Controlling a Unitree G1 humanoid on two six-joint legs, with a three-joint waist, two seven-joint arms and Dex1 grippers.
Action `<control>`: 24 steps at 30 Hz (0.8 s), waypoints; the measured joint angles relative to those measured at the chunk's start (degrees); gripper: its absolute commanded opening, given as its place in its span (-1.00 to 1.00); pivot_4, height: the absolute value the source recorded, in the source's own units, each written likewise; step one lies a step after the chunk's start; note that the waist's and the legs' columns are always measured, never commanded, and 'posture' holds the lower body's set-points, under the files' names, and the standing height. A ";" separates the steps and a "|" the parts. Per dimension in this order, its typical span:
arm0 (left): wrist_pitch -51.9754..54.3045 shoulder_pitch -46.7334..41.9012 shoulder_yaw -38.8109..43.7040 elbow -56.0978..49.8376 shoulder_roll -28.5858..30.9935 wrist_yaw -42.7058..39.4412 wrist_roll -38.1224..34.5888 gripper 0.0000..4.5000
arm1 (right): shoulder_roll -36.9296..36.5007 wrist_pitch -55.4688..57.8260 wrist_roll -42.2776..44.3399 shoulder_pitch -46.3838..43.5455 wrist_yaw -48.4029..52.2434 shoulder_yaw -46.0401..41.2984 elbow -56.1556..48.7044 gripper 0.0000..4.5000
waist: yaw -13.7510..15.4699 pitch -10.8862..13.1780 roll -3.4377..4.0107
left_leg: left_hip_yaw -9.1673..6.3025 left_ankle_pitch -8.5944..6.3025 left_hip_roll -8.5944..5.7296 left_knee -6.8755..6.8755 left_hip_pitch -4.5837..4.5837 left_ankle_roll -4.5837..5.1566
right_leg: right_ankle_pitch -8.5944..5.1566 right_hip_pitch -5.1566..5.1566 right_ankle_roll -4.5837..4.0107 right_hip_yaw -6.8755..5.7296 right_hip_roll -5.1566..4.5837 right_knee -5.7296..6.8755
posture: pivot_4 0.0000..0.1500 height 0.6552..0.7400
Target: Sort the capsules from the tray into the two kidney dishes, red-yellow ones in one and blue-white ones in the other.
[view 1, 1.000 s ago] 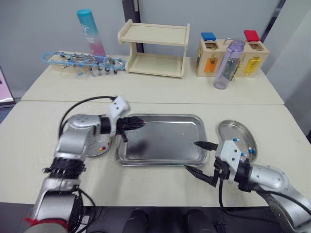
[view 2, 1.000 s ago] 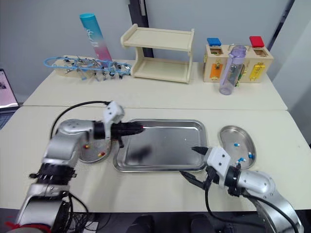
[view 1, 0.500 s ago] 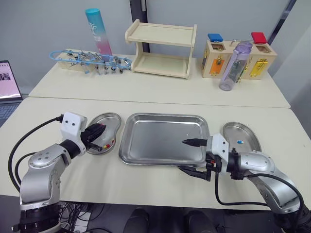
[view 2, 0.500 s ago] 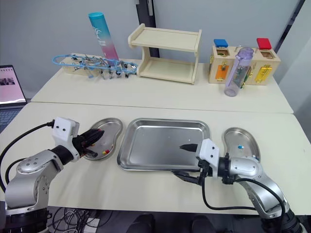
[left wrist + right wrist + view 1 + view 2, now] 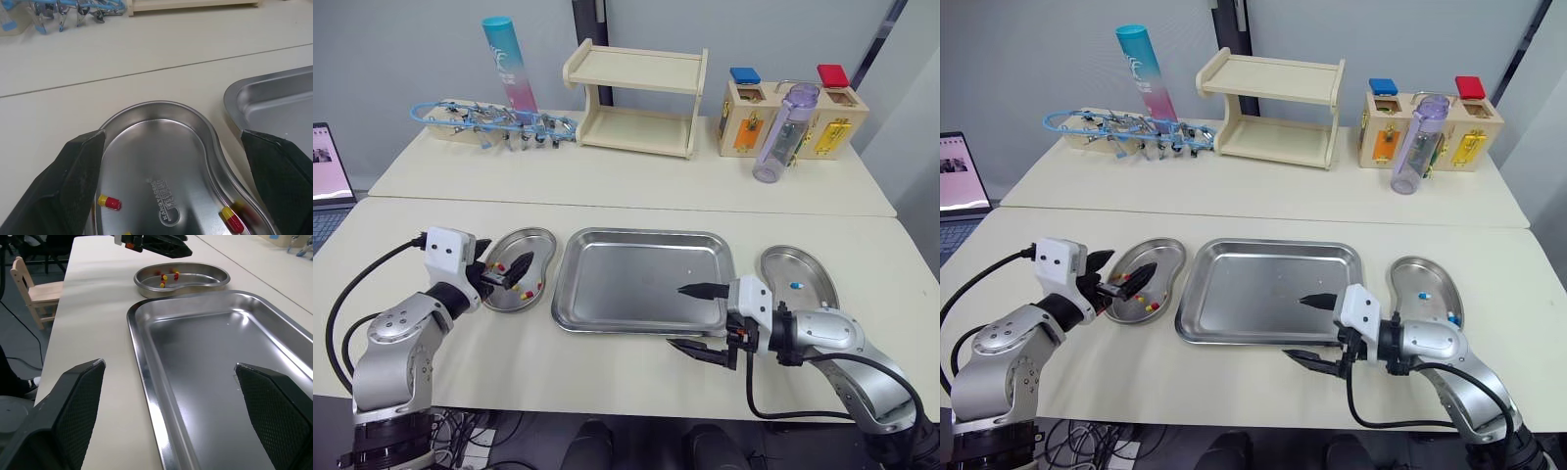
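A steel tray sits at the middle of the front bench, with a kidney dish on each side of it. The left kidney dish lies just beside the tray's left edge and holds several red-yellow capsules scattered over its floor. The left pincer hovers low over this dish, its two black fingers spread wide apart with nothing between them. In the left wrist view they straddle the dish, and a corner of the tray shows beyond one of them. The right kidney dish lies near the tray's right edge and holds a few blue-white capsules. The right pincer hangs at the tray's front right corner, pointing left. Its fingers are also wide apart and clasp nothing: one tip reaches over the tray's floor and the other is over the bench in front of the tray's rim. On the rear bench stand a wooden two-tier shelf, a tall blue-and-pink tube, a rack of blue clips, a wooden lock box and a purple water bottle in front of it. A laptop shows at the far left.
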 measured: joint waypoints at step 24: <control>-5.29 26.73 14.17 16.76 26.67 -22.54 2.27 0.99 | -32.27 -9.10 -0.58 19.43 26.82 -41.58 23.59 1.00 | -0.23 0.14 0.14 | 0.36 -0.03 0.10 -0.15 0.03 0.00 | -0.07 -0.07 -0.11 0.22 -0.01 -0.10 | 1.00 1.00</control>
